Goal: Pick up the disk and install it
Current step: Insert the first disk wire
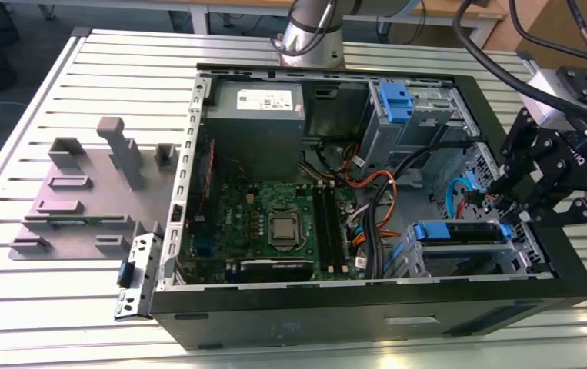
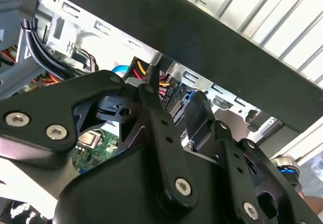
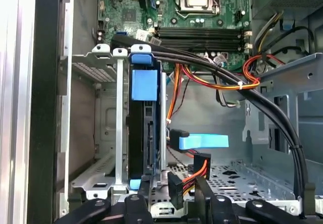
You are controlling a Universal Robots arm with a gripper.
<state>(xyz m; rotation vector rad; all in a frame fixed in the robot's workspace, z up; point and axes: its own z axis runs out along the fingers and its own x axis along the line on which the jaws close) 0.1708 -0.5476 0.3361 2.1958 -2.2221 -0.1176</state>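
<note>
The disk (image 1: 465, 235) sits in the metal drive cage (image 1: 427, 261) at the case's corner near the exterior view's right, its blue bracket (image 1: 445, 230) on top. In the first wrist view I see the disk (image 3: 145, 133) edge-on as a dark slab with a blue tab (image 3: 144, 85), held between the cage rails. My gripper (image 1: 508, 204) hangs just beside the cage over the case wall. It is open and holds nothing. Its black fingers (image 2: 151, 108) show in both wrist views, with the gripper (image 3: 174, 191) close to the disk's end.
The open black computer case (image 1: 375, 307) holds a motherboard (image 1: 272, 223), a grey power supply (image 1: 259, 100) and a second cage with a blue latch (image 1: 396, 98). Orange and black cables (image 3: 227, 77) and a blue flat cable (image 3: 204, 142) cross near the disk. A grey fixture (image 1: 78, 192) stands outside the case.
</note>
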